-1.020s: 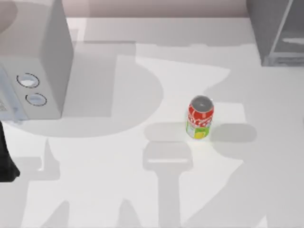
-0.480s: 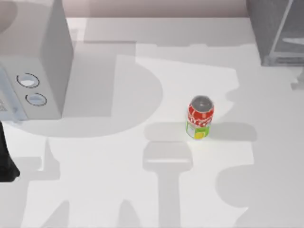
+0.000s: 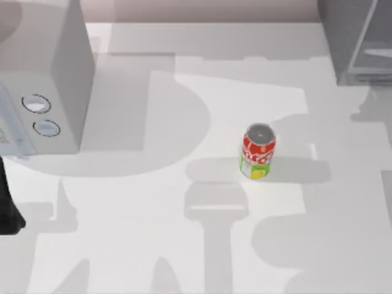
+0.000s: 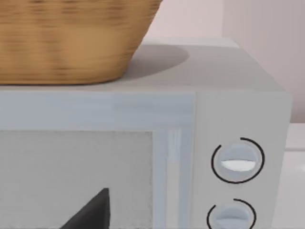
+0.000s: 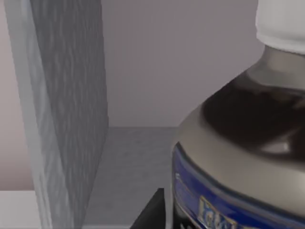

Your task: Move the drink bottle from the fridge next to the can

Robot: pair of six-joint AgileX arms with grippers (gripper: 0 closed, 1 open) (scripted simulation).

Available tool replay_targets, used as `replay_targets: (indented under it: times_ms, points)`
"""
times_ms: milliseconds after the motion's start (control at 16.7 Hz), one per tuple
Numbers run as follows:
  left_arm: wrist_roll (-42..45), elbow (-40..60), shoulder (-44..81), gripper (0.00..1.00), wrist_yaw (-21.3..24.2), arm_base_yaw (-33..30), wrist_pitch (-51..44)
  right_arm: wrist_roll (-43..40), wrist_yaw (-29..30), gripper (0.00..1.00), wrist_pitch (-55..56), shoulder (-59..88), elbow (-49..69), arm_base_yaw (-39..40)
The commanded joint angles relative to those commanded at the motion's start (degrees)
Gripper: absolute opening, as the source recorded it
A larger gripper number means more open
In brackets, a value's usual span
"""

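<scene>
Our right arm's wrist camera sits right up against the drink bottle [image 5: 248,143], which is upright in front of the fridge [image 3: 358,37] at the table's far right corner — white cap up, long axis vertical. A dark finger tip [image 5: 152,212] shows beside its label, but we cannot tell whether the right gripper grips it. The can [image 3: 258,151] stands well apart, nearer and to the left, so the bottle must travel that way. Our left arm idles at the white box with two round dials [image 3: 46,92], far left.

Woven basket [image 4: 66,40] atop dialled white box [image 4: 228,119] — perhaps a microwave.
</scene>
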Motion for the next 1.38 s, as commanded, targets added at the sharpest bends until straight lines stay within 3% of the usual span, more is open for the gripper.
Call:
replay_targets:
  times_ms: [360, 540, 1200, 1380]
  points:
    - [0.0, 0.0, 0.0, 1.0, 0.0, 0.0, 0.0, -0.6, 21.9, 0.0, 14.4, 3.2, -11.3, 21.6]
    - [0.0, 0.0, 0.0, 1.0, 0.0, 0.0, 0.0, -0.8, 27.5, 0.0, 18.7, 3.3, -15.3, 27.3]
    - [0.0, 0.0, 0.0, 1.0, 0.0, 0.0, 0.0, -0.8, 28.3, 0.0, 19.3, 3.3, -15.9, 28.0]
    - [0.0, 0.0, 0.0, 1.0, 0.0, 0.0, 0.0, -0.8, 28.3, 0.23, 19.3, 3.3, -15.9, 28.0]
